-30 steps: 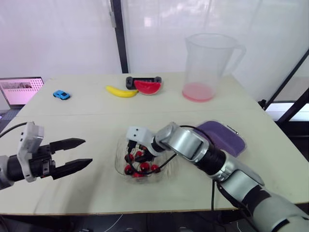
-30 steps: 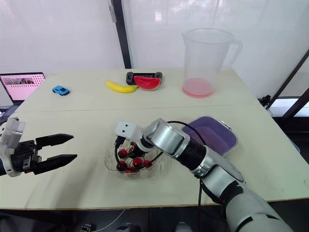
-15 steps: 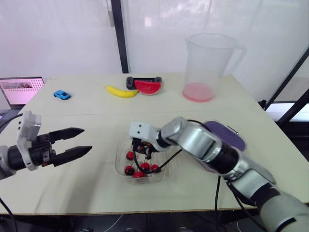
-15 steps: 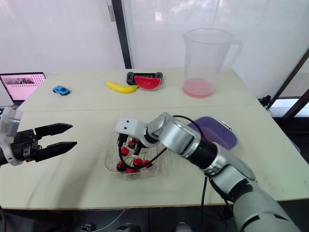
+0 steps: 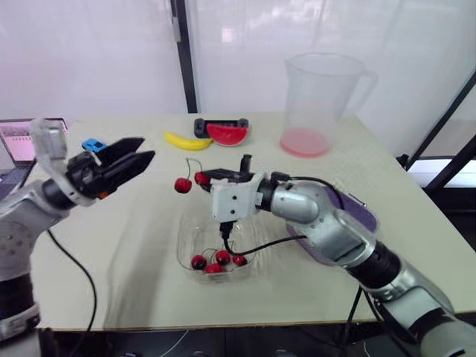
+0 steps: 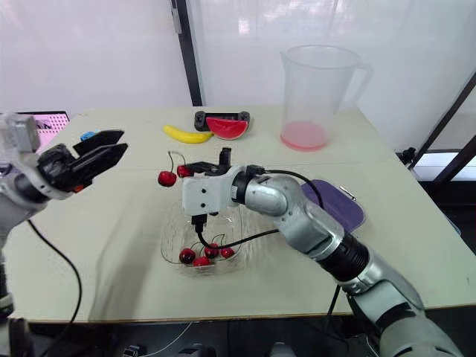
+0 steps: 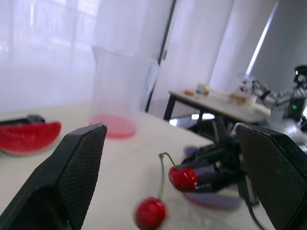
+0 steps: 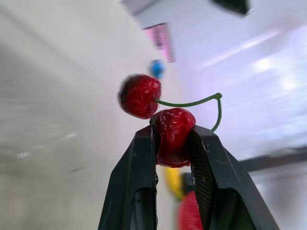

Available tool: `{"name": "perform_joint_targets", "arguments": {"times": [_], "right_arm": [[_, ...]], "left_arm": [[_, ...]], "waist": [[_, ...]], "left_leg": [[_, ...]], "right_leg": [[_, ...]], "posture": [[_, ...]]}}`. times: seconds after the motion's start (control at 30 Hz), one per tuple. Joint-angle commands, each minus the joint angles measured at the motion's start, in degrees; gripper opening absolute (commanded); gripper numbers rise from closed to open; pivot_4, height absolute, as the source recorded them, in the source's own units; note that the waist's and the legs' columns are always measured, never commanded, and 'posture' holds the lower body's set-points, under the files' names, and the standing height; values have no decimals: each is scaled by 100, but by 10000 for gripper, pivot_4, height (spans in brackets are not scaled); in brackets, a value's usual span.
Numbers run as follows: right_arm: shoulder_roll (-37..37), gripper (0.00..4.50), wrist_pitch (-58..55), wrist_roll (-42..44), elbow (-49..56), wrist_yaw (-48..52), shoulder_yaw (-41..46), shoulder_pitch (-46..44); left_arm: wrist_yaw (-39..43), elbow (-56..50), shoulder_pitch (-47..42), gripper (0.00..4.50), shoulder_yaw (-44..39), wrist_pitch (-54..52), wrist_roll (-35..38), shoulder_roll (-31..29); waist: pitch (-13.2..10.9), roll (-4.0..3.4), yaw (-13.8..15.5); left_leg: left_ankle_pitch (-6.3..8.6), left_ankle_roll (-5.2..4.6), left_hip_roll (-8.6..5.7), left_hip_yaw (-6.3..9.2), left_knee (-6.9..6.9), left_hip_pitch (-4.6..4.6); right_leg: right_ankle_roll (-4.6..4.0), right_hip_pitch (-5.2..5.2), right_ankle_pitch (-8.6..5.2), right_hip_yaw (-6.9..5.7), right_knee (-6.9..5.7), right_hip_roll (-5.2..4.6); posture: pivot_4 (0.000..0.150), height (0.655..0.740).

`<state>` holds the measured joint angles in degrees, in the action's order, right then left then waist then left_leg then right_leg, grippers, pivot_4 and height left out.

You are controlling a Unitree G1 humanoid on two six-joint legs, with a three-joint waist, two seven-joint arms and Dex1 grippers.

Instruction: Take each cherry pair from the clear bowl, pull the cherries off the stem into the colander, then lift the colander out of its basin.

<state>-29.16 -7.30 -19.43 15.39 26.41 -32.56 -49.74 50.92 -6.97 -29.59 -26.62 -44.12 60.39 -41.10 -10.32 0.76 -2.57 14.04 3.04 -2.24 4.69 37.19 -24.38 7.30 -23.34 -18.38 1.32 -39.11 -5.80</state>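
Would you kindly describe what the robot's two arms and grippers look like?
The left arm and right arm are rounded silver-grey shells with black joints. Each wrist bears a white boxy housing. The left gripper and right gripper each have two tapered black fingers with finely textured faces. A black cable trails from each arm.

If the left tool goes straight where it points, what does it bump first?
Probably nothing close by: it points above the dangling cherry and the right tool holding its twin; depth is hard to judge.

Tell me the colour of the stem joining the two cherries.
Green; the thin curved stem shows best in the right wrist view.
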Motion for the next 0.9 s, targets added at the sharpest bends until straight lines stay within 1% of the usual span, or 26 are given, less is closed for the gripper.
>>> {"name": "perform_joint_targets", "arguments": {"times": [0.03,0.13,0.33,0.43,0.57,0.73,0.83,0.9], "right_arm": [[257,7607,355,-547,100,-618,418,86],[418,7607,495,-818,76,-771,542,189],[642,7607,598,-995,79,-620,675,320],[683,7607,650,-1069,73,-577,710,342],[692,7607,731,-1022,102,-399,760,426],[707,7607,812,-1076,64,-236,785,487],[659,7375,906,-1135,88,-160,812,468],[648,7375,942,-1174,92,-123,826,460]], "left_arm": [[-189,-176,-189,45000,184,86,-5,145],[-264,-250,-332,45000,477,107,-100,276],[-541,-112,-855,45000,746,194,-207,603],[-598,-21,-1029,45000,738,197,-222,629],[-534,120,-1421,45000,968,148,-338,643],[-421,293,-1615,45000,1106,88,-413,612],[-357,363,-1653,37091,1264,50,-539,538],[-238,373,-1640,27121,1350,66,-627,491]], "waist": [[0,0,-8],[0,1,-5],[1,1,7],[1,1,-4],[1,1,-7],[1,1,-6],[1,1,-7],[1,1,-9]], "left_leg": [[0,1,1,1,-2,0],[-2,3,2,1,-1,0],[-2,4,1,3,3,0],[-2,4,0,3,3,0],[-2,4,1,3,1,2],[-2,4,0,3,2,2],[-3,4,0,4,3,2],[-3,4,0,3,2,2]], "right_leg": [[0,0,0,0,0,1],[0,1,0,0,0,5],[0,7,0,0,1,6],[0,8,0,0,2,6],[0,7,0,0,2,11],[0,9,0,0,2,10],[0,9,0,0,2,10],[0,9,0,0,2,10]], "posture": [[1500,7400],[1500,7400],[1500,7400],[1500,7400],[1500,7400],[1500,7400],[1500,7400],[1500,7400]]}}
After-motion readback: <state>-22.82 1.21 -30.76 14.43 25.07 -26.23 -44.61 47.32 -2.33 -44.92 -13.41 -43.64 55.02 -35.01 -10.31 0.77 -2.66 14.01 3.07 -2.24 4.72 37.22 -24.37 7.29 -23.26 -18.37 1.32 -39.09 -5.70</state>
